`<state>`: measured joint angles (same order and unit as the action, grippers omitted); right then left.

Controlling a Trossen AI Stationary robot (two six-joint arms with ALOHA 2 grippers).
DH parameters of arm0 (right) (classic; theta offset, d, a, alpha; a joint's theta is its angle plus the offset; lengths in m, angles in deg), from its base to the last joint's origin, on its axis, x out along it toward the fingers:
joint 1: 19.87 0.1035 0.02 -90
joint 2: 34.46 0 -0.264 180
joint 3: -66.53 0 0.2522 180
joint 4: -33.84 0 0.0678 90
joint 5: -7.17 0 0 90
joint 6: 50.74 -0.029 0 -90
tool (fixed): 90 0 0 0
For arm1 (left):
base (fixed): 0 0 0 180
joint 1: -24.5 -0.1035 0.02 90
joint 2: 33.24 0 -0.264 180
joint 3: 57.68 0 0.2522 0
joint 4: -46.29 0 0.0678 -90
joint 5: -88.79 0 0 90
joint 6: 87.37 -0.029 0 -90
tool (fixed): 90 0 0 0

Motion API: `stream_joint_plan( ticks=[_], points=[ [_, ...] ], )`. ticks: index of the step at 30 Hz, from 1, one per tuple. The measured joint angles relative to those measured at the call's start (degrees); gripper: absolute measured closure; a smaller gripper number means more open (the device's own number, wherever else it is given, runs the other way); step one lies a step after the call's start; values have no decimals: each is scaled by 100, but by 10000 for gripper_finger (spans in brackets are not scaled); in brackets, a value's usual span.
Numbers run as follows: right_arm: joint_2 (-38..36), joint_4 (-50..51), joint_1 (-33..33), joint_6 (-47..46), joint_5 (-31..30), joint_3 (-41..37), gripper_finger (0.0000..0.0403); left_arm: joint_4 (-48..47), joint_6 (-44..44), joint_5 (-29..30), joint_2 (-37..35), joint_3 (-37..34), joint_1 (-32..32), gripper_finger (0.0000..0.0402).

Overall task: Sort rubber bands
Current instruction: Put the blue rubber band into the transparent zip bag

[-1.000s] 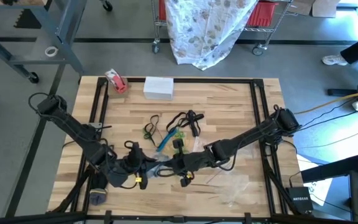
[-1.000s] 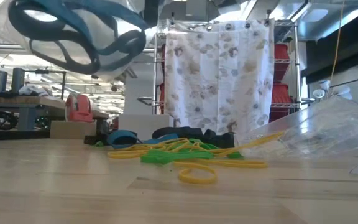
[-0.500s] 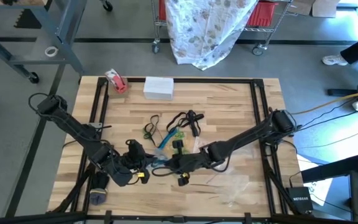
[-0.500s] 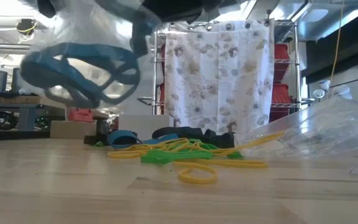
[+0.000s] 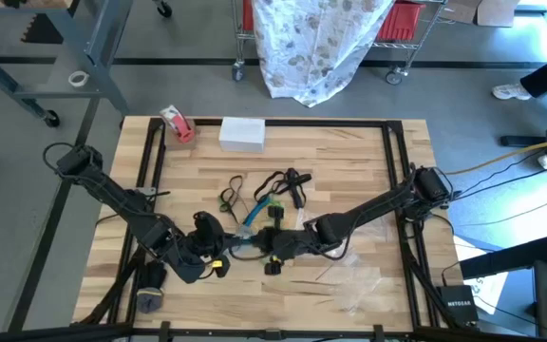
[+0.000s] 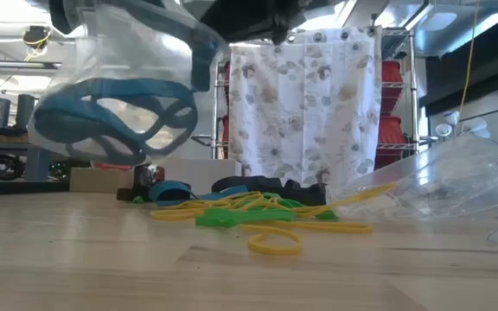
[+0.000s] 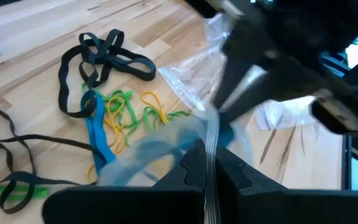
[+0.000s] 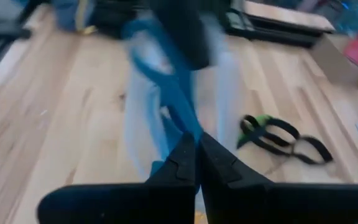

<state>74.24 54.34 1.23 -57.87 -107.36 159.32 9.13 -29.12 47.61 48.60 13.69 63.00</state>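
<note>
Wooden tabletop (image 5: pixel 349 161): both hands pinching clear bag (image 6: pixel 128 95) of blue bands, loose rubber bands (image 5: pixel 264 195) behind.

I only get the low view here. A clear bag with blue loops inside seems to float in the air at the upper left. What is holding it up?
Observer: Both arms. From above, the left gripper and the right gripper meet over the front middle of the table, with the clear bag between them.
Visitor: Are they really pinching it?
Observer: Yes. Each wrist camera shows its own fingers shut on the bag's plastic, with the blue bands inside.
Visitor: And the dark heap behind the yellow loops?
Observer: Those are black bands, long loops lying flat on the wood.
</note>
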Motion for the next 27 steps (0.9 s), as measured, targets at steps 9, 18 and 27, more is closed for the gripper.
stream_joint_plan(
  ticks=[9, 18, 27],
  points=[
    [-11, 256, -242, -764, 714, 0, 398, -10, 136, -49, 23, 0, -92, 402],
    [-11, 70, -238, -745, 763, 0, 297, -7, -12, -47, 40, 0, -112, 402],
    [-153, 246, -194, -296, 972, 60, 200, -8, -14, -47, 40, 0, -101, 401]
  ],
)
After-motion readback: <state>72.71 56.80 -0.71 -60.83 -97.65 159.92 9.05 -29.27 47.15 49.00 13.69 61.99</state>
